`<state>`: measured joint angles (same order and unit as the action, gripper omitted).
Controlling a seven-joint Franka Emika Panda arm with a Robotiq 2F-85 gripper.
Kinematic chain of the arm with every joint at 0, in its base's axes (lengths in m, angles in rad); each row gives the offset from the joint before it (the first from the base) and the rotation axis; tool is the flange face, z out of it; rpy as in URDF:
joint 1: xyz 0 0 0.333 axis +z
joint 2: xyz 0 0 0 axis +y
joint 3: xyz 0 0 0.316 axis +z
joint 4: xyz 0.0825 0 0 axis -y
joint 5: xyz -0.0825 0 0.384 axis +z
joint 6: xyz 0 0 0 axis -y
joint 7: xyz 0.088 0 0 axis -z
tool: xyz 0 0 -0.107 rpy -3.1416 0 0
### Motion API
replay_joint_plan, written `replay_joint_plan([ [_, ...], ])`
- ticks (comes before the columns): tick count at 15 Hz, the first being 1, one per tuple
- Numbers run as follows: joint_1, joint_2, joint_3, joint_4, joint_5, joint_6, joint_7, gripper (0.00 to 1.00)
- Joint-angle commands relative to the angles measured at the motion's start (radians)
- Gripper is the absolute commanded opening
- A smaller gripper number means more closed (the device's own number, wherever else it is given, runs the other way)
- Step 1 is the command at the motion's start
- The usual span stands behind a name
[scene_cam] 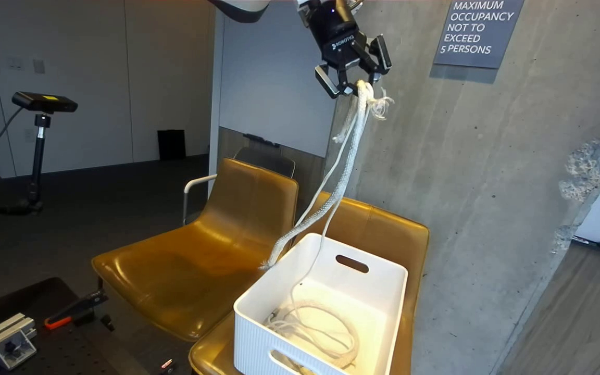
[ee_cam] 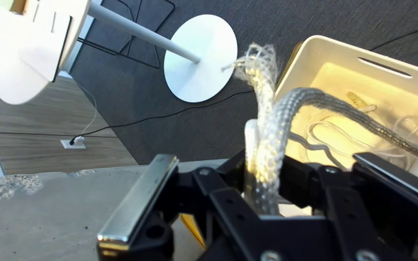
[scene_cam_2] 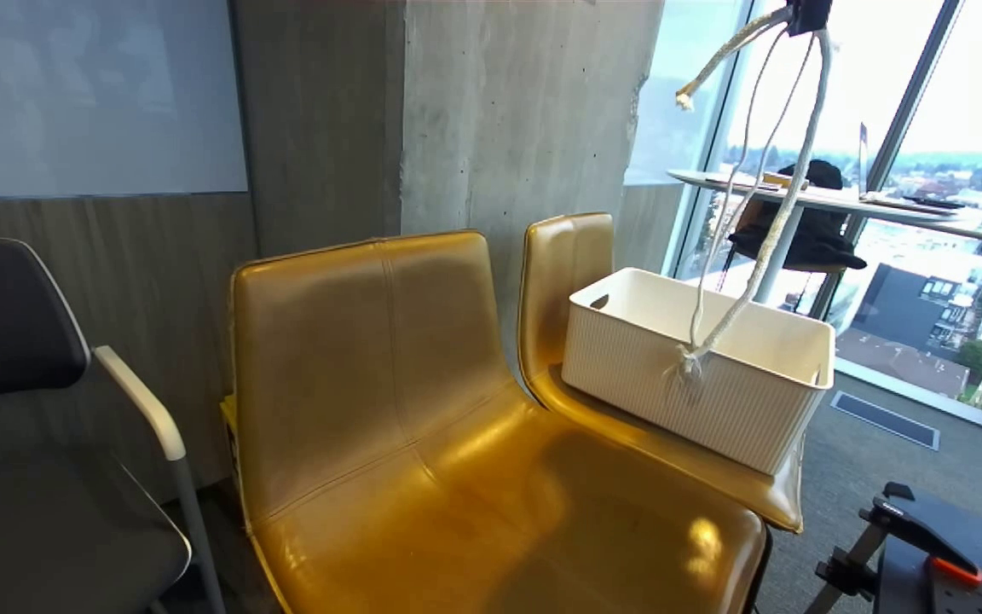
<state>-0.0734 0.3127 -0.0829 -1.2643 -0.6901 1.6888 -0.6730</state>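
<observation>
Up at a level above bin [scene_cam: 258, 344], gripper [scene_cam: 362, 85] is clamping white rope [scene_cam: 347, 166], jaws pinched on it near an upper end. Wrist view: frayed tip [ee_cam: 258, 67] is poking out past jaws; rope is doubling at the grip, no. of lengths unclear. Long tail is curving down; low end [scene_cam_2: 689, 363] is dangling, looking outside bin's side wall in both exterior views. Touching or just apart: can't tell. Thin cord [scene_cam_2: 699, 303] is also hanging fr. grip & running down into bin, where coil [scene_cam: 353, 344] is lying on the base. Bin is resting on chair [scene_cam: 394, 224], next to 2nd seat [scene_cam: 175, 276].

Step in hand, my read: rope being held aloft, tail hanging free of bin's inside. Next move is prob. calling for a firm clamp & slow travel, w/ an eye on low end. Any lowering fr. here is likely needing a sideways shift first, else tail is catching on rim or draping outside, twd. 2nd seat. Cord is maybe joining rope to coil; a quick pull could be dragging coil along. Rope is showing a curve, so prob. stiffish & apt to swing.
</observation>
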Motion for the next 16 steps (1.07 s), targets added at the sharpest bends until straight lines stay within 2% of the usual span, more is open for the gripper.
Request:
replay_joint_plan([
  [1, 0.000, 0.123, -0.015, 0.240, -0.024, -0.098, -0.055, 0.02],
  [8, -0.015, 0.270, -0.063, 0.579, -0.021, -0.202, -0.168, 0.02],
  [9, -0.013, 0.278, -0.063, 0.597, -0.014, -0.203, -0.173, 0.02],
  [11, 0.005, 0.277, -0.056, 0.569, 0.000, -0.194, -0.147, 0.02],
  [14, 0.022, 0.244, -0.015, 0.435, 0.048, -0.161, -0.068, 0.02],
  [16, 0.024, 0.209, 0.014, 0.297, 0.101, -0.123, 0.004, 0.02],
])
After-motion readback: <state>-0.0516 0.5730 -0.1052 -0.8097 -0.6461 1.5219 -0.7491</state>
